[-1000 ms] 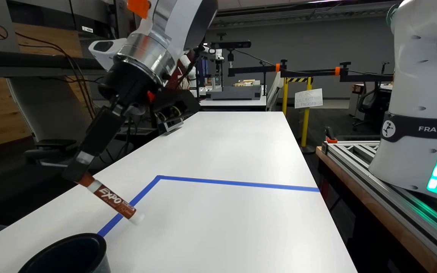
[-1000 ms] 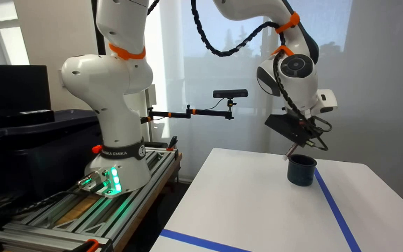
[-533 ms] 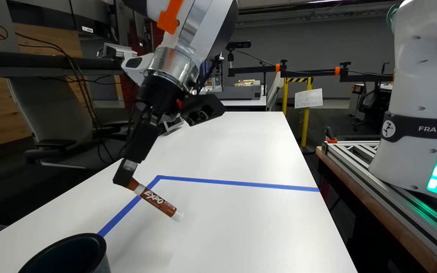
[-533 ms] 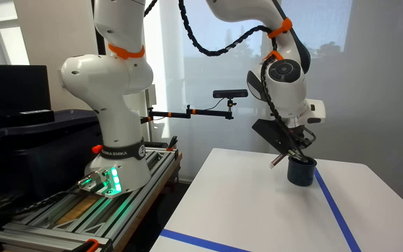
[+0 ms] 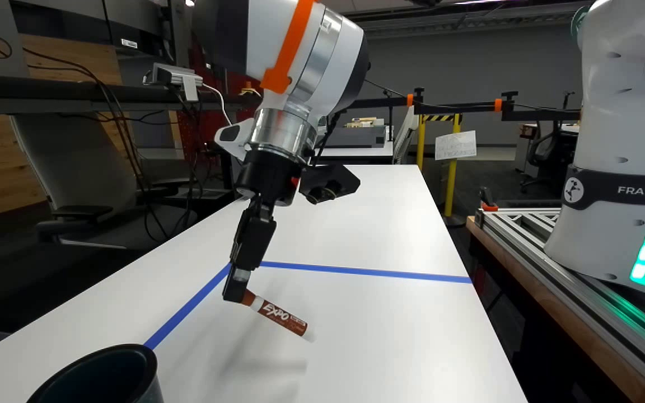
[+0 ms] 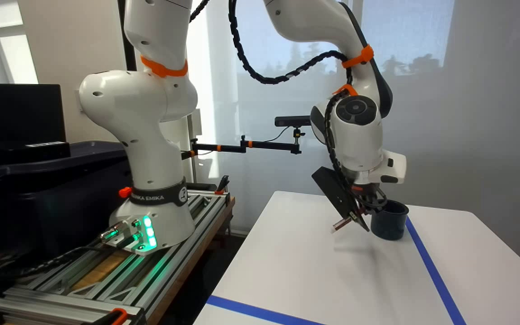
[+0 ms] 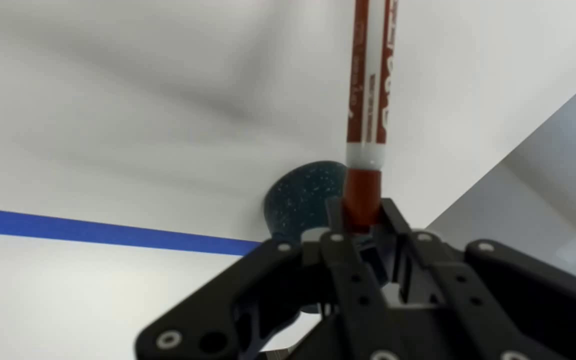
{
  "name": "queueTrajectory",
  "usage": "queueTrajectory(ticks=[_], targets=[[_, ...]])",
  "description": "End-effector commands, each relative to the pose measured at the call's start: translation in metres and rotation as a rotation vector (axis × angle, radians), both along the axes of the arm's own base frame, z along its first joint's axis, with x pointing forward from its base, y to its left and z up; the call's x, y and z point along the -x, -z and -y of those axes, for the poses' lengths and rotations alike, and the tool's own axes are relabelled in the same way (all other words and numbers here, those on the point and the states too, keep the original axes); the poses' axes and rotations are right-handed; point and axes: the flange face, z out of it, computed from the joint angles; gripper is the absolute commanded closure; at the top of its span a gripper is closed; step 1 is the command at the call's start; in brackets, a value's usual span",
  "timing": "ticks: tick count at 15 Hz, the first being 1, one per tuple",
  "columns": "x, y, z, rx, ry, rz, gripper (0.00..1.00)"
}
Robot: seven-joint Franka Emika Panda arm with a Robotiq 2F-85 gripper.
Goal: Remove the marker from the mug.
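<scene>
The marker [image 5: 280,315] is brown with a white band and a white end. My gripper [image 5: 237,291] is shut on its reddish-brown cap end. The marker slants out from the fingertips, its white end lower, a little above the white table. It also shows in an exterior view [image 6: 341,224] and in the wrist view [image 7: 365,100], where the fingers [image 7: 390,212] press on both sides of the cap. The dark navy mug [image 6: 388,228] stands upright, apart from the marker. It is partly cut off in an exterior view [image 5: 153,386] and partly behind the gripper in the wrist view [image 7: 300,200].
The white table [image 5: 389,324] carries lines of blue tape [image 5: 356,271]. The mug stands beside a tape line [image 6: 436,275]. The robot's base [image 6: 154,221] stands on a metal frame beside the table. A camera on a bar [image 6: 294,121] is behind the arm.
My gripper has carried the marker farther from the mug, sideways and down toward the table. The marker lies at a flatter slant, and the gripper points more straight down. The mug has not moved.
</scene>
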Motion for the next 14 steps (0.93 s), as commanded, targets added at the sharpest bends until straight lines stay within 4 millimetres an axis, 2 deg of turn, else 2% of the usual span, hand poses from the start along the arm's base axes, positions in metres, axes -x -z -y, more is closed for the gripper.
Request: queueTrajectory(ticks=[1,8,11,14], targets=[[0.001,0.017,0.001,0.071,0.029,-0.032,0.95],[0.002,0.060,0.008,0.219,0.048,-0.067,0.95],[-0.004,0.071,0.007,0.261,0.032,-0.046,0.95],[-0.016,0.073,-0.001,0.287,0.012,0.004,0.95]])
